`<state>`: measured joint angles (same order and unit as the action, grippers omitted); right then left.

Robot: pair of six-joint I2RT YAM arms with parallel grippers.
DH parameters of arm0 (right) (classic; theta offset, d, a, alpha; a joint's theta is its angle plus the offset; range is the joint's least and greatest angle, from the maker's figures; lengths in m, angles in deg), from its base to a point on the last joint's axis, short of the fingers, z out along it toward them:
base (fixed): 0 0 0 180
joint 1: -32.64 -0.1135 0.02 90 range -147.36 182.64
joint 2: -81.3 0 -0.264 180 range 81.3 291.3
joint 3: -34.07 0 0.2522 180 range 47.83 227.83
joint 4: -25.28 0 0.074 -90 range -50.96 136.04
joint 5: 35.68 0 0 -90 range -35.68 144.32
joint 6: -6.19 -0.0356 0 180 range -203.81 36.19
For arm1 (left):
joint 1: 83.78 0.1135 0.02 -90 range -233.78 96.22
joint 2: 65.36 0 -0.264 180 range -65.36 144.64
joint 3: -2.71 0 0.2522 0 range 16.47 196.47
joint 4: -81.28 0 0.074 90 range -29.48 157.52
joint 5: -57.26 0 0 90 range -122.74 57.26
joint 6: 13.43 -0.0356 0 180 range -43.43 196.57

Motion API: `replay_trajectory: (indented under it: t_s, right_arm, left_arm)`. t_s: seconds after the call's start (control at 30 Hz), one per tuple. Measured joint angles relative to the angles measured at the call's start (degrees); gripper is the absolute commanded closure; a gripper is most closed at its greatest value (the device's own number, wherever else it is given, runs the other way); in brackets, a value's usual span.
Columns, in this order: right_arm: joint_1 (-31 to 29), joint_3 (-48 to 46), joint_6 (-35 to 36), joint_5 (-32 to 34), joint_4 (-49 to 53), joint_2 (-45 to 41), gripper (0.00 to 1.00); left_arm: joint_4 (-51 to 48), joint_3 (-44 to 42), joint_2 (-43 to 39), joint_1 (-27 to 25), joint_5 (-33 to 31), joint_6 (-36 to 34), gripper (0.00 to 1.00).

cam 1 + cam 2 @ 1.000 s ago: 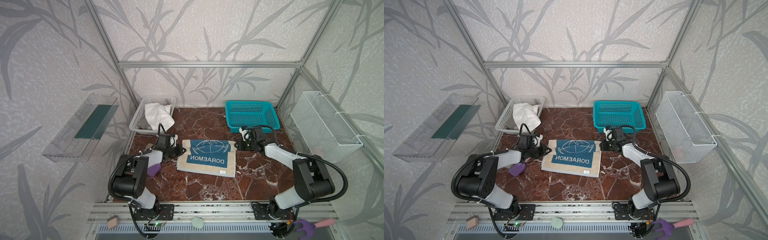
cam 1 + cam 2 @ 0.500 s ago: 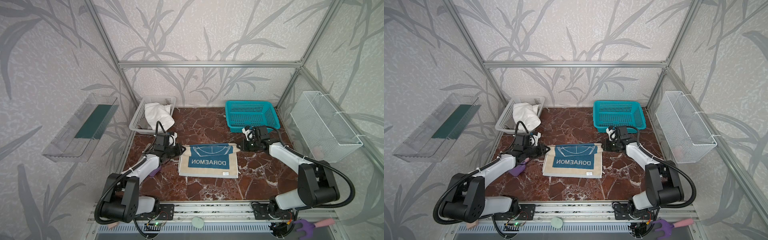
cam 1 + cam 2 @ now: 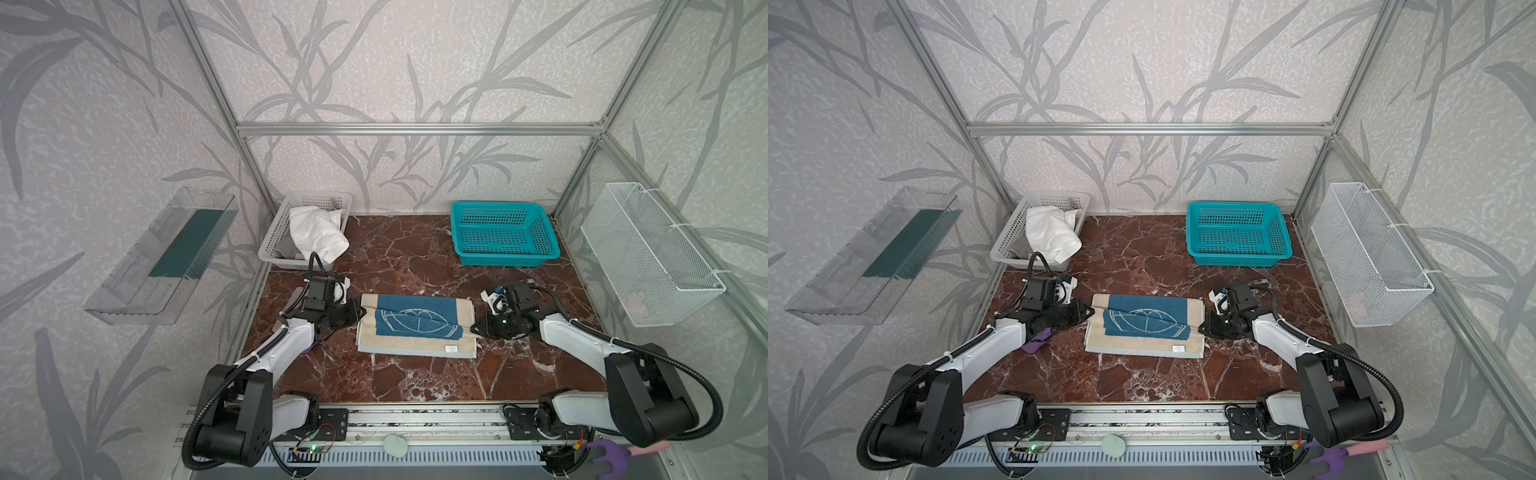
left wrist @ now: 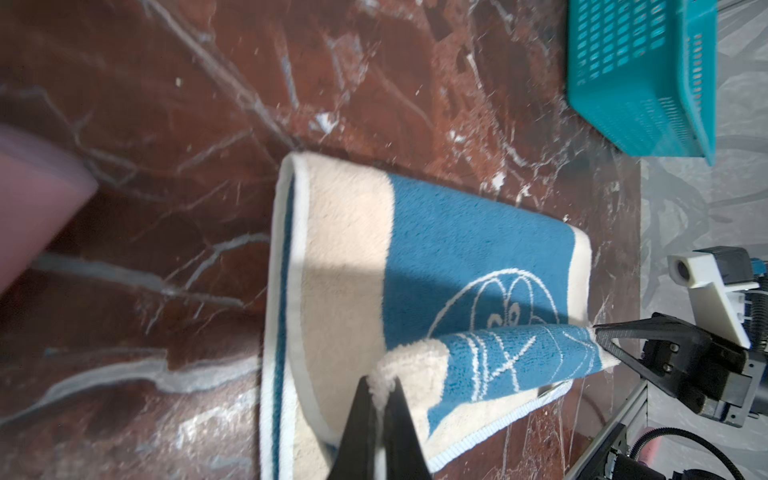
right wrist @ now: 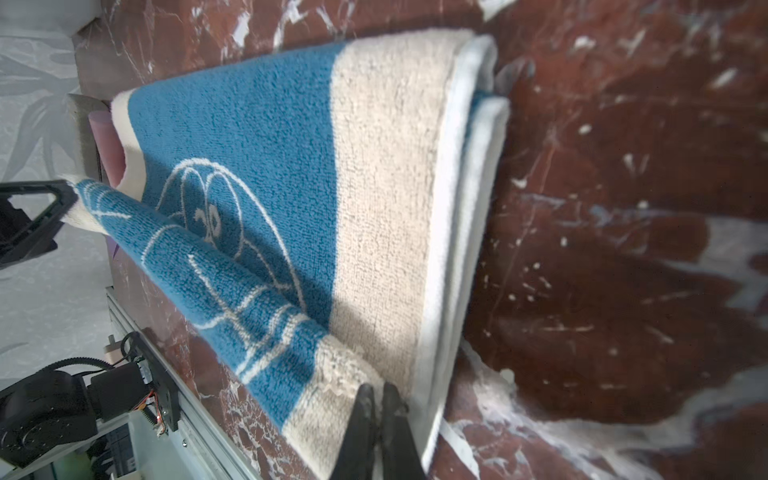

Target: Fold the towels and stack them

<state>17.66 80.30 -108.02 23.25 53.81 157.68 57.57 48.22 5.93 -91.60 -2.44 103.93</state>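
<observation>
item: blue-and-cream towel, mid counter, between the two arms; layered hems in the right wrist view suggest it is doubled already
left tool: clamped on the cream corner at one end of the raised edge
right tool: clamped on the cream corner at the other end of that edge
held edge: lifted clear of the layer below, stretched between the tools over the towel's middle; near cream band with its label uncovered
other stock: white towel crumpled in the white basket, far left, spilling over the rim; grey towel under it; teal basket, far right
step in hand: judged mid-fold on the first towel
next move calls for: both tools travelling together toward the near hem, cloth kept taut, right end not running ahead of left; lay the edge level with the hem, then release
outstanding: white and grey towels not begun; no stack yet
</observation>
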Motion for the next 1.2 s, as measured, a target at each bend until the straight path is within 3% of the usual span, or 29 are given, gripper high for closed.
replay_trajectory:
  t_s: [0.1, 0.17, 0.23, 0.3, 0.43, 0.6, 0.77, 0.93, 1.07, 1.2]
  right_arm:
    - [0.02, 0.46, -0.22, -0.15, -0.33, 0.07, 1.0]
    - [0.02, 0.9, -0.02, -0.07, -0.11, 0.09, 0.91]
    - [0.02, 1.29, 0.13, -0.07, 0.26, 0.09, 0.74]
    - [0.04, 1.33, 0.15, -0.09, 0.98, 0.04, 0.61]
    - [-0.52, 1.33, 0.0, 1.57, 5.84, -3.41, 0.54]
    - [-5.01, 1.33, -0.85, 8.2, 13.44, -15.82, 0.51]
    - [-5.88, 1.73, -1.99, 12.63, 14.23, -19.02, 0.51]
    - [-8.63, 8.33, -1.25, 13.42, 14.21, -6.97, 0.52]
    - [-13.81, 13.62, -0.07, 13.62, 13.66, 3.02, 0.69]
    - [-18.29, 11.45, -0.72, 13.92, 12.83, 5.99, 0.86]
  left_arm:
    - [-0.74, -0.39, 0.55, 0.0, -0.02, 0.52, 1.0]
    - [-0.76, -0.57, 0.44, 0.0, -0.09, 0.83, 0.96]
    - [-1.22, -0.94, 0.22, 0.0, -0.55, 0.96, 0.75]
    - [-2.99, -1.01, -0.63, 0.04, -2.23, 1.11, 0.62]
    - [-7.54, -1.01, -5.97, 0.22, -7.74, 1.27, 0.6]
    - [-8.33, -1.64, -14.01, 0.33, -12.74, 1.75, 0.64]
    - [-8.92, -1.11, -15.02, -1.62, -14.36, 1.2, 0.64]
    - [-9.86, 3.87, -8.07, -7.26, -14.34, -0.04, 0.64]
    - [-9.55, 4.66, -3.78, -11.1, -14.12, -0.09, 0.64]
    - [-8.46, 0.24, -2.05, -13.11, -13.99, 1.2, 0.64]
